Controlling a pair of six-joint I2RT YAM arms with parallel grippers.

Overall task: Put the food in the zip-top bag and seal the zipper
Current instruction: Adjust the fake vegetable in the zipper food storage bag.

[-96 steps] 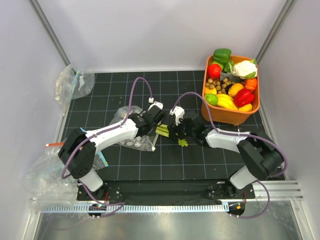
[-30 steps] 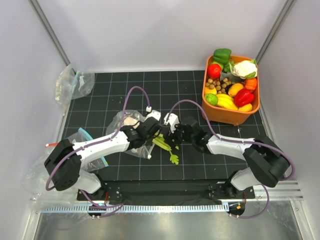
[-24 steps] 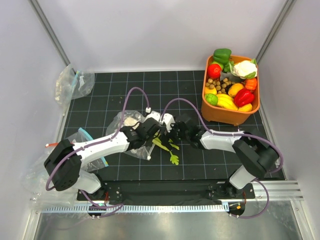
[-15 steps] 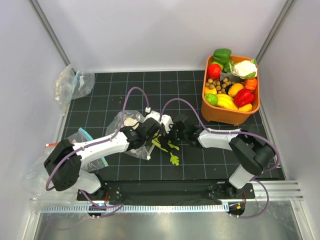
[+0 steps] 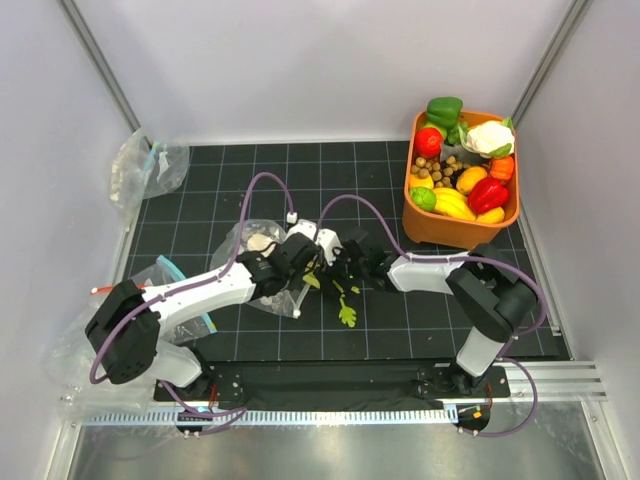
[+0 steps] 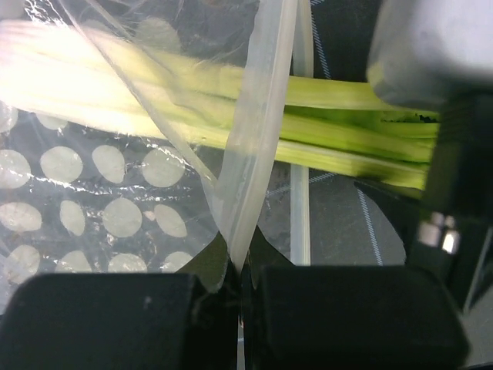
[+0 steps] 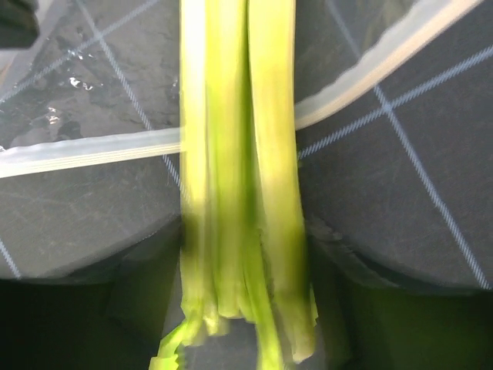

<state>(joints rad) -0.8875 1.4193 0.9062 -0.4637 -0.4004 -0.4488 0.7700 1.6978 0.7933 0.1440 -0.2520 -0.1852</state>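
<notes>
I assess this as a robotics lab test cell, not a home or a kitchen. Grounds, from my overhead view:

- **Enclosure:** the work surface is a black mat (image 5: 250, 170) ruled in a pale grid. Plain white panels (image 5: 320, 60) held by bare metal posts (image 5: 100, 65) close it in on three sides.
- **Fixed rig:** the left arm (image 5: 190, 295) and right arm (image 5: 440, 272) are bolted to a black base plate (image 5: 330, 380) behind a slotted aluminium rail (image 5: 330, 415), with their cables exposed.
- **Props:** the orange bin (image 5: 455, 236) holds glossy toy produce (image 5: 470, 180). Spare clear bags (image 5: 145, 165) lie at the mat's left edge.

arms (image 5: 205, 288) — white shells, black joints | hands (image 6: 240, 271) black | cables (image 5: 262, 177) — purple
</notes>
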